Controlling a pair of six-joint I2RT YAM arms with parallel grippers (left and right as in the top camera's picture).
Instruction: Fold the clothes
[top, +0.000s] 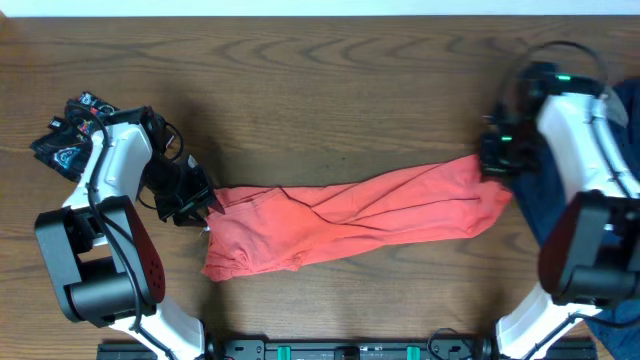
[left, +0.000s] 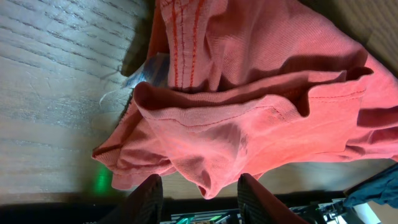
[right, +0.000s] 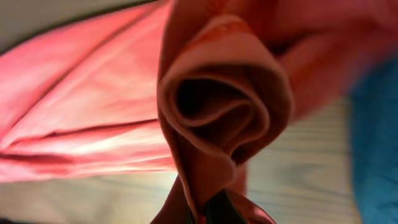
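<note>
We found the T-shirt (top: 350, 215) stretched left to right; our right gripper (top: 496, 166) pinched one end, our left gripper (top: 204, 207) gaped at the other

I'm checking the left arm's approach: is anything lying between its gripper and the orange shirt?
Nothing visible. The orange shirt bunches right at the left gripper, whose fingers stand apart. The black garment lies apart, beyond the arm.
</note>
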